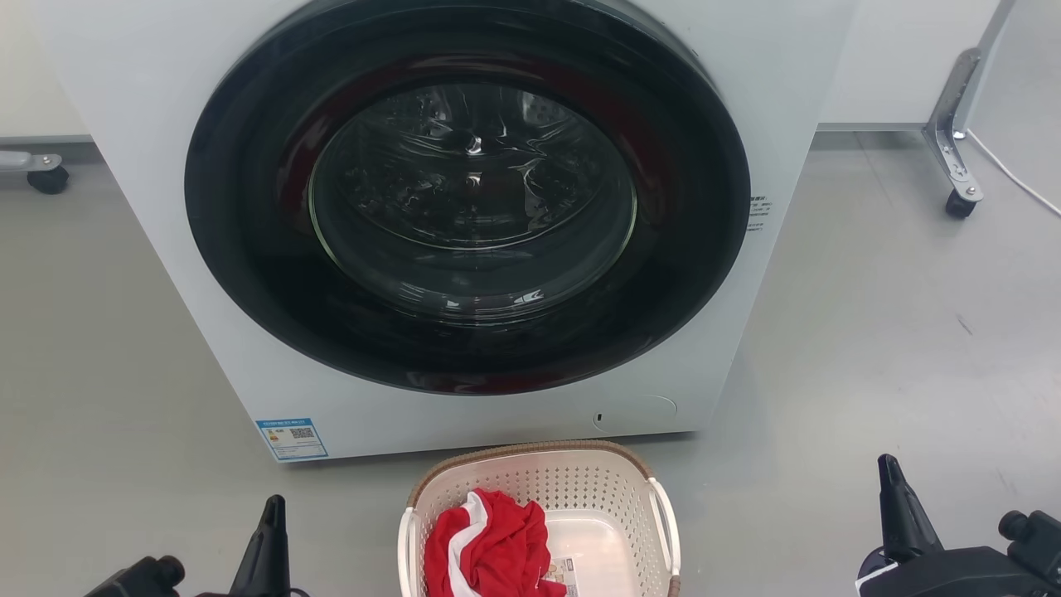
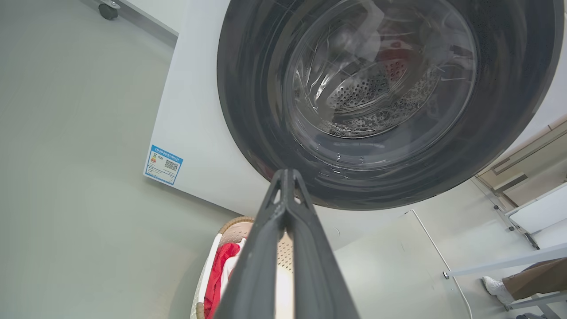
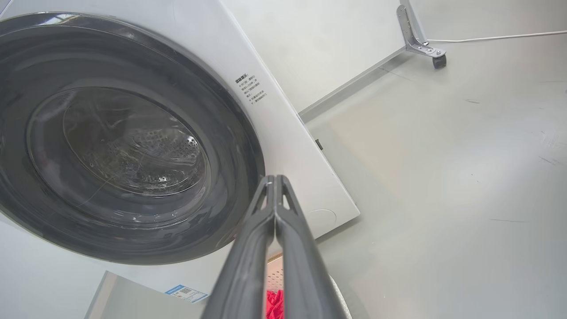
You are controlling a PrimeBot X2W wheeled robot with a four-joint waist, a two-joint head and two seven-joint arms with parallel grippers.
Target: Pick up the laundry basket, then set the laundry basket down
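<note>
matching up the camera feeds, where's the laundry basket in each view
head view: the cream-white perforated plastic laundry basket is at bottom centre, before the white washing machine.
left wrist view: the basket is bottom, left of centre, partly behind the left gripper.
right wrist view: the basket is bottom centre, behind the right gripper.
shared landmark: the blue rectangular label on the machine's lower front.

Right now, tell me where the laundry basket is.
In the head view, the laundry basket sits on the floor at bottom centre, just in front of the washing machine, between the left pincer and right pincer and touched by neither.
</note>
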